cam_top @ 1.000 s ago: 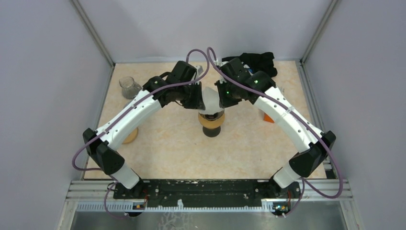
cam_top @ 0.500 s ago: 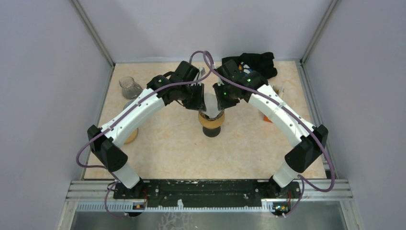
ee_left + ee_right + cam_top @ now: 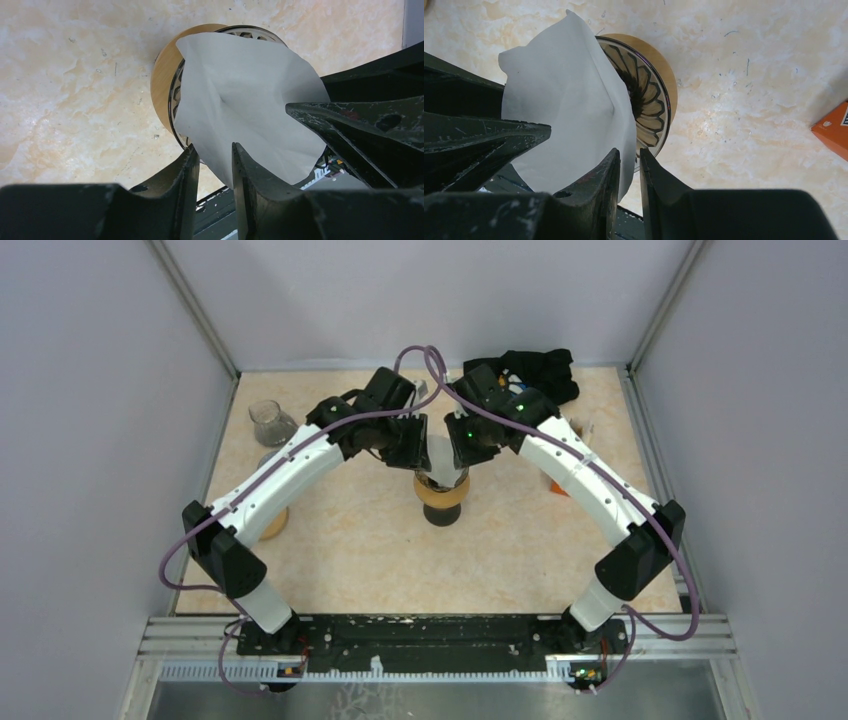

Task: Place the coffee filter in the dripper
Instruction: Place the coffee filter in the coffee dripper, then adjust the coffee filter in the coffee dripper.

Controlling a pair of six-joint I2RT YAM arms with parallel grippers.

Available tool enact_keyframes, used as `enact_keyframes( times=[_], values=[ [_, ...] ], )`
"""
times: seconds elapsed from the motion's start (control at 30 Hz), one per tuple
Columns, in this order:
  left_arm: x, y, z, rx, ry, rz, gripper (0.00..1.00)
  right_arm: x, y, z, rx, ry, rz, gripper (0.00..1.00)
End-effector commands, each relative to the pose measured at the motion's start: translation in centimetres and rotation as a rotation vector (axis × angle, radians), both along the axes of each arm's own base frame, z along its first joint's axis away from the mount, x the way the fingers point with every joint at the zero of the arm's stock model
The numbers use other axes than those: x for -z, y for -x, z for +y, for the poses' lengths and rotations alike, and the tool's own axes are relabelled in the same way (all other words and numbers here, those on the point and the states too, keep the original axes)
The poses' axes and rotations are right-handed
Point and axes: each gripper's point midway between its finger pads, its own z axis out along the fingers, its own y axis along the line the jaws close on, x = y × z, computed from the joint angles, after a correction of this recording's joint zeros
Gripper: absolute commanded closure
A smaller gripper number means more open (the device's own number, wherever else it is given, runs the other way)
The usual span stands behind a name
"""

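Left wrist: left gripper jaws stand a narrow gap apart. Lower edge of the paper filter hangs in that gap, and I see no pinch on it

Right wrist, same story: right gripper is narrow, with the filter's edge loose between the fingers and not clamped

Just past both sets of fingertips the filter is spread into a crumpled cone, tip down in the mouth of the dripper. It's lopsided. The ribbed inner wall is bare on the far side of the right hand's fingers, with the paper not lying against it. The top edge stands well proud of the rim

Step, my read: release and seat. Filter is in the dripper but not bedded down

Next move needs:
- jaws wider before either hand retreats, so the paper edge clears the fingers
- hands off up and apart. The sheet is light and will likely follow any finger that drags on it
- maybe a soft push down the middle to bed the cone on the ribs. The dripper sits tall on its wooden collar and looks tippy, so no side load

Top external, further out from the hands: glass jar well off to the left hand's outer side, black cloth behind the right hand, orange box on the table off to its right
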Motion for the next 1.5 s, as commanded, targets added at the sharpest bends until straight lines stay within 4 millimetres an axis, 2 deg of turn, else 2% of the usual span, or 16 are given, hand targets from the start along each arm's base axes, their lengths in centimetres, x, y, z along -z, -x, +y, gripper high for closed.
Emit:
enact_keyframes(
  times=[0.0,0.2,0.43,0.53,0.63,0.87,1.0,1.23,1.47],
  values=[
    [-0.1,0.0,0.8,-0.01,-0.012,-0.024,0.64,-1.9,-0.7,0.1,0.002,-0.052,-0.087,0.8],
    [0.5,-0.2,1.7,-0.041,-0.041,-0.04,0.62,-1.1,-0.7,0.0,0.014,-0.056,-0.096,0.82],
    [1.0,-0.6,1.7,-0.058,-0.038,-0.051,0.61,-0.2,-0.9,-0.1,0.013,-0.051,-0.101,0.85],
    [0.6,-0.7,1.6,-0.061,-0.029,-0.064,0.59,-0.3,-0.9,0.0,0.008,-0.054,-0.104,0.85],
    [-0.5,-0.9,1.6,-0.065,-0.006,-0.092,0.58,-1.3,-0.9,0.0,0.006,-0.07,-0.126,0.85],
    [-2.5,-1.1,2.0,-0.09,0.025,-0.151,0.49,-4.0,-0.8,0.1,-0.006,-0.113,-0.178,0.71],
    [-2.6,-1.0,2.3,-0.097,0.019,-0.158,0.44,-4.3,-0.9,-0.1,-0.004,-0.106,-0.19,0.62],
    [-1.0,-0.9,2.4,-0.091,-0.007,-0.131,0.37,-3.7,-1.5,-0.8,0.023,-0.067,-0.205,0.5],
    [0.6,-0.8,2.5,-0.091,-0.029,-0.11,0.36,-1.8,-2.0,-1.3,0.047,-0.021,-0.2,0.47]
  ],
)
